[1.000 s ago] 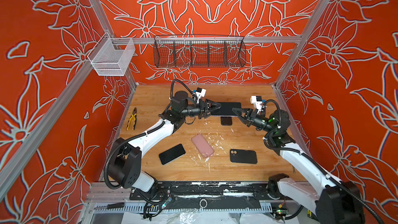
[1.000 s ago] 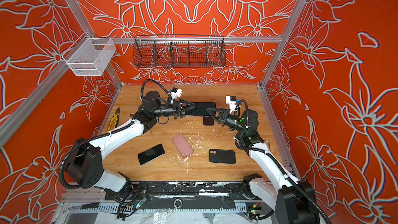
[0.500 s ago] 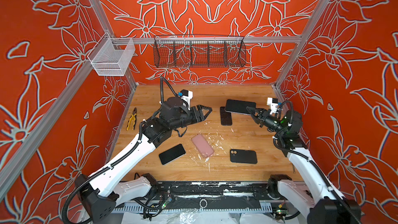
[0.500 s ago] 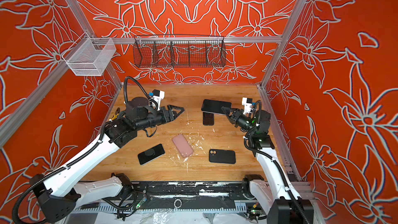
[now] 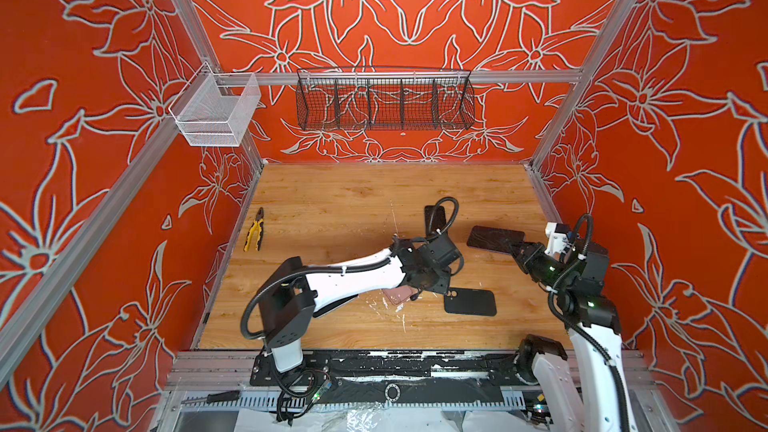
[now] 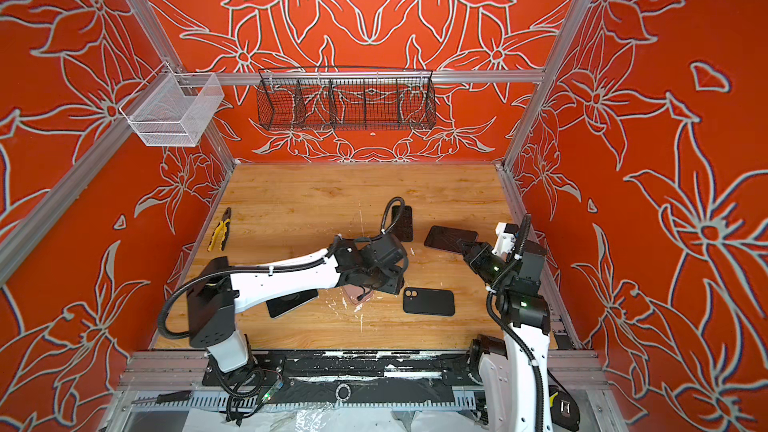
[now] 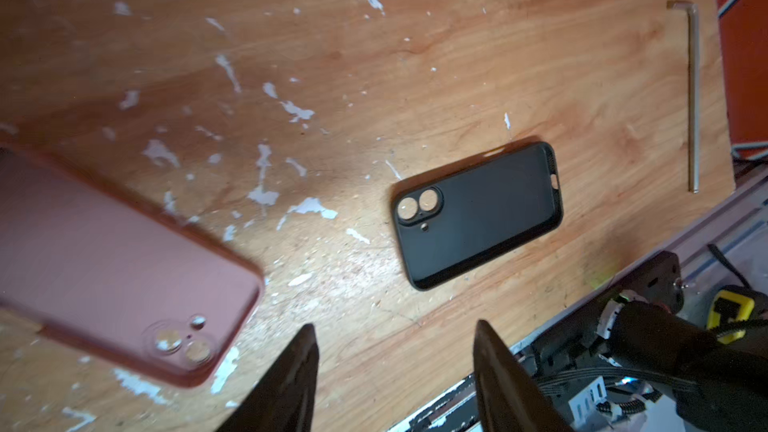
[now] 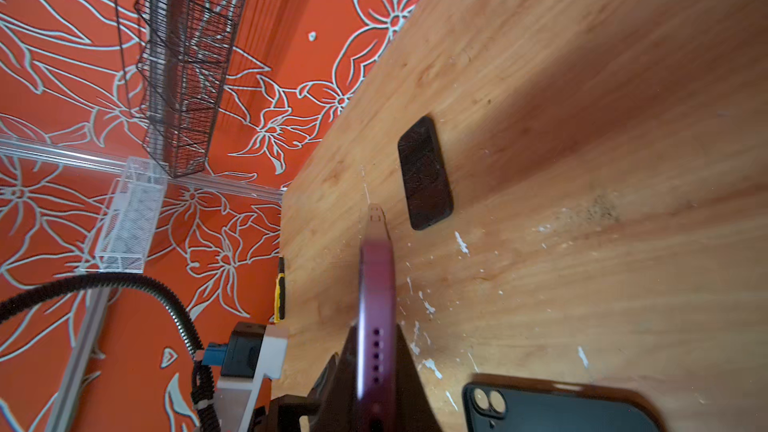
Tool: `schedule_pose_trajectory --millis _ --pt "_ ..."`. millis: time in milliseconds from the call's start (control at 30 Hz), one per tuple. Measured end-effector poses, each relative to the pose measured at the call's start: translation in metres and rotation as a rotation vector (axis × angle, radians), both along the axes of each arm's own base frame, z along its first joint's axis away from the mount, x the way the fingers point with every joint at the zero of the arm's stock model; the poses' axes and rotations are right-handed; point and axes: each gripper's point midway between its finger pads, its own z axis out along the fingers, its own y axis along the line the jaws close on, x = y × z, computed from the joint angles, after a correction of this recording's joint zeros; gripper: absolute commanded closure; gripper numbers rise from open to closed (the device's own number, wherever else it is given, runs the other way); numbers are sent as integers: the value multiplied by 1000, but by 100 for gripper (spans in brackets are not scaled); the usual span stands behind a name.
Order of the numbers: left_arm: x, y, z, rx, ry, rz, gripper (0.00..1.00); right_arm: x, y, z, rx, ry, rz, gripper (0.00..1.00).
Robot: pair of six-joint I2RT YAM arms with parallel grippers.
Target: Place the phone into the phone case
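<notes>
Left hand released over the tabletop; right hand clenched on the phone.
Left hand point(image 7: 394, 326) is part open and holds nothing, over bare tabletop point(image 7: 457, 56) between pink case point(image 7: 116, 268) and black phone case point(image 7: 478, 214). In both top views its wrist hides its fingers. The black phone case lies flat, long axis left-right, camera holes leftward. Phone point(image 5: 494, 238) is off the tabletop, roughly level, long axis left-right, free end pointing left. Right hand point(image 5: 517, 248) grips its right end.

Two phones point(image 6: 449, 238) point(image 6: 291, 304), two cases point(image 7: 478, 214) point(image 7: 104, 251), one dark slab point(image 6: 405, 224), one pliers point(image 6: 220, 229), two baskets point(image 6: 347, 99) point(image 6: 174, 112).
</notes>
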Motion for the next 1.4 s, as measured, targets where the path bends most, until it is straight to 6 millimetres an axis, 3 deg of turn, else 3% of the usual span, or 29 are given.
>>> schedule_pose_trajectory --millis 300,600,900,1400 --pt "-1 -20 -39 63 85 -37 56 -14 -12 -15 -83 79 -59 100" --pt "-13 -22 -83 151 208 -66 66 -15 -17 -4 -119 71 -82 100" --pt "-21 -22 -92 153 250 -81 76 -18 -16 -2 -121 60 -83 100" --pt "-13 -19 -94 178 213 -51 93 -20 -15 1 -122 47 -85 100"
